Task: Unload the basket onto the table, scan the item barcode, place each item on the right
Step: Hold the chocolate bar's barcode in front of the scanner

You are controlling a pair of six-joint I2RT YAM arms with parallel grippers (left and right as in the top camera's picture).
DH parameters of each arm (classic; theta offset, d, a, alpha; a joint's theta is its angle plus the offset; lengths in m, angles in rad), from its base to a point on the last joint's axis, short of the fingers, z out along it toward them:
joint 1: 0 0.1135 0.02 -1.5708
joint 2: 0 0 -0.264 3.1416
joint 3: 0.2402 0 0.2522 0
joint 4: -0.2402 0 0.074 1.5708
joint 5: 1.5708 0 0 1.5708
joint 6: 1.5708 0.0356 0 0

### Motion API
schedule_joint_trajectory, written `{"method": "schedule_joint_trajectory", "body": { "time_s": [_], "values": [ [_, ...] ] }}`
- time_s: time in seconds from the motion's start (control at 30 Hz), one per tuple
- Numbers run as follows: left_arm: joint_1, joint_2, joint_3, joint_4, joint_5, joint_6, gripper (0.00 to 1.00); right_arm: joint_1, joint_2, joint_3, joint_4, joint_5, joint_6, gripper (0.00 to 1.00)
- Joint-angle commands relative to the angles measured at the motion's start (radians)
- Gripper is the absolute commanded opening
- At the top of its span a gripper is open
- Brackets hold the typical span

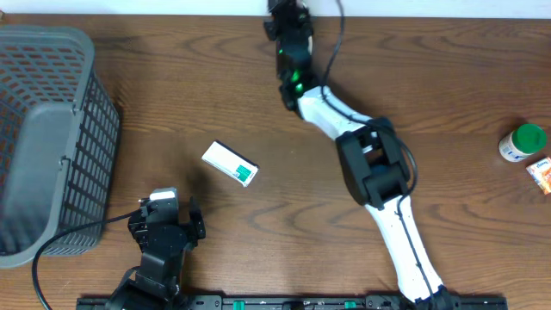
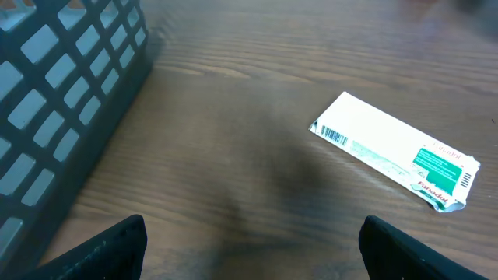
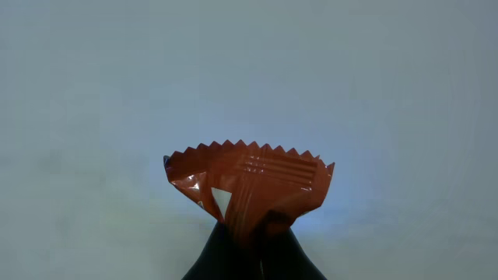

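My right gripper is shut on a red-brown foil packet with zigzag-cut edges, held up against a plain pale surface. In the overhead view the right arm stretches to the table's far edge, with its gripper at the top of the frame; the packet is hidden there. A white and green box lies flat on the table, its barcode facing up on the left end. My left gripper hovers low near the front left, open and empty, its fingers wide apart short of the box.
A grey mesh basket stands at the left, its wall close beside my left gripper. A white bottle with a green cap and an orange packet lie at the right edge.
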Motion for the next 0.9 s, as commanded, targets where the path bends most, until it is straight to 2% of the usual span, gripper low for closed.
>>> {"method": "schedule_joint_trajectory", "body": {
  "time_s": [0.0, 0.47, 0.7, 0.8, 0.87],
  "values": [
    [0.002, -0.006, 0.002, 0.001, -0.013, -0.01, 0.88, 0.037, 0.031, 0.029, -0.027, 0.073, -0.018, 0.01],
    [0.002, -0.006, 0.002, 0.001, -0.013, -0.01, 0.87, 0.096, 0.031, 0.029, -0.242, 0.126, 0.013, 0.01],
    [0.002, -0.006, 0.002, 0.001, -0.013, -0.01, 0.87, 0.106, -0.011, 0.031, -0.143, 0.183, -0.114, 0.01],
    [0.002, -0.006, 0.002, 0.001, -0.013, -0.01, 0.88, 0.098, -0.015, 0.031, -0.035, 0.104, -0.196, 0.01],
    [0.002, -0.006, 0.002, 0.001, -0.013, -0.01, 0.88, 0.09, -0.015, 0.031, -0.021, 0.003, -0.256, 0.01]
  ]
}}
